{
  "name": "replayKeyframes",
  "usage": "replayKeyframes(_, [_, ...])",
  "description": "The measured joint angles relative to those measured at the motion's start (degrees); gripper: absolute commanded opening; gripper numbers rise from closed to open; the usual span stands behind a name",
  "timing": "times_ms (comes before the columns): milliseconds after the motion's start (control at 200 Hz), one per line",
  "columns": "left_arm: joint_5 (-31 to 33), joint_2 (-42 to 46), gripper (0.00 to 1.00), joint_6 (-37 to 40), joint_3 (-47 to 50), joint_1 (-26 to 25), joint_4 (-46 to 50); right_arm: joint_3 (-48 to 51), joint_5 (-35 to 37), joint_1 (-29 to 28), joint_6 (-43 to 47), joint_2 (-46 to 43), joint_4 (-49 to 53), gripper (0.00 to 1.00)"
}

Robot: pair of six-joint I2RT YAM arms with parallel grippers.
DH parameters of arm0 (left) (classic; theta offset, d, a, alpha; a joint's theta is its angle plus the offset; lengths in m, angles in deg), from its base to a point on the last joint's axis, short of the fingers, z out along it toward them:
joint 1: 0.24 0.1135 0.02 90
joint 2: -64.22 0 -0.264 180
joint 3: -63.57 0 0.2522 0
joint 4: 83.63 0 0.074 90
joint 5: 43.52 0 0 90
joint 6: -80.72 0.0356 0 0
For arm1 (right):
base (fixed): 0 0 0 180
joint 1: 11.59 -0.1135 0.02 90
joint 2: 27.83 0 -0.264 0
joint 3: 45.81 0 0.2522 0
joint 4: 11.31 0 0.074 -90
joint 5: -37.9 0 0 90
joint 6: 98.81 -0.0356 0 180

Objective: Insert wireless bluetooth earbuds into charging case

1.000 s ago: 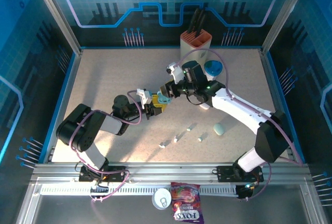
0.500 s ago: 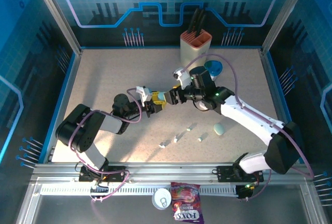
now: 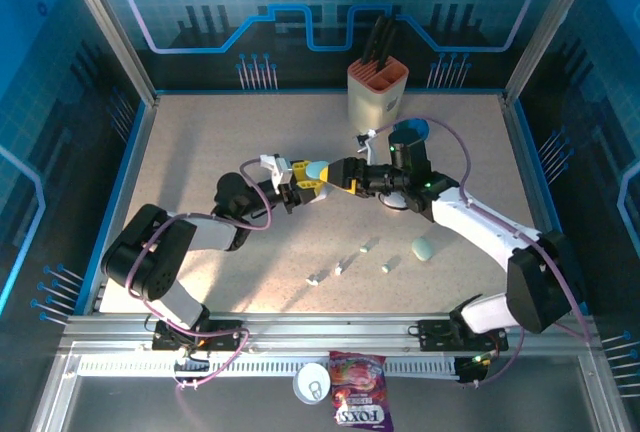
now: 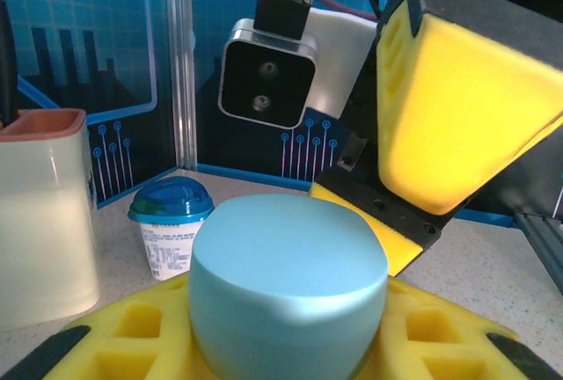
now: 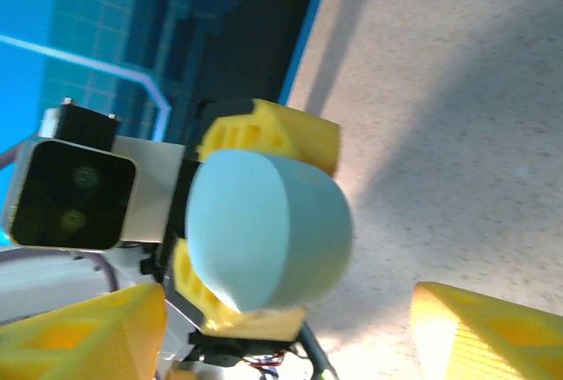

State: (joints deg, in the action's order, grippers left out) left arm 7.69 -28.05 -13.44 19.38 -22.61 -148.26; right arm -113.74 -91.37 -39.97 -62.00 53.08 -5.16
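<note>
Earbud charging case (image 4: 288,288), pale blue and pebble-shaped, is sitting clamped between the left fingers (image 4: 149,354), above the surface (image 3: 200,152). Right fingers (image 5: 479,332) are gaping wide just beside it, holding nothing. Four loose earbuds (image 3: 339,267) are lying nearer the arm bases, with a second blue case (image 3: 424,248) resting to their right. Whether either case is holding buds is impossible to tell.

The earbuds (image 3: 339,267), perhaps four, are too small to tell colour; the case's (image 4: 288,283) base is cut off.
</note>
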Motion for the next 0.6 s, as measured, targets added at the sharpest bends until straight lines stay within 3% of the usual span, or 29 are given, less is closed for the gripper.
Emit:
replayKeyframes(135, [0.0, 0.0, 0.3, 0.0, -0.2, -1.0, 0.0, 1.4, -2.3, 0.7, -5.9, 1.0, -7.0, 0.52])
replayKeyframes(275, [0.2, 0.0, 0.3, 0.0, -0.2, -1.3, -0.1, 2.9, -4.3, 1.9, -11.1, 2.3, -12.2, 0.3])
replayKeyframes(395, [0.7, 0.0, 0.33, 0.1, -0.2, -1.2, -0.7, 3.1, -5.0, 2.3, -13.5, 2.6, -13.9, 0.21])
replayKeyframes(505, [0.8, 0.0, 0.5, 0.3, -0.2, -1.2, -0.9, 3.4, -5.1, 2.4, -13.4, 2.6, -14.2, 0.18])
replayKeyframes(600, [0.9, 0.0, 0.76, 0.9, -0.2, -1.4, -0.7, 4.7, -4.3, 3.0, -12.3, 2.6, -14.2, 0.17])
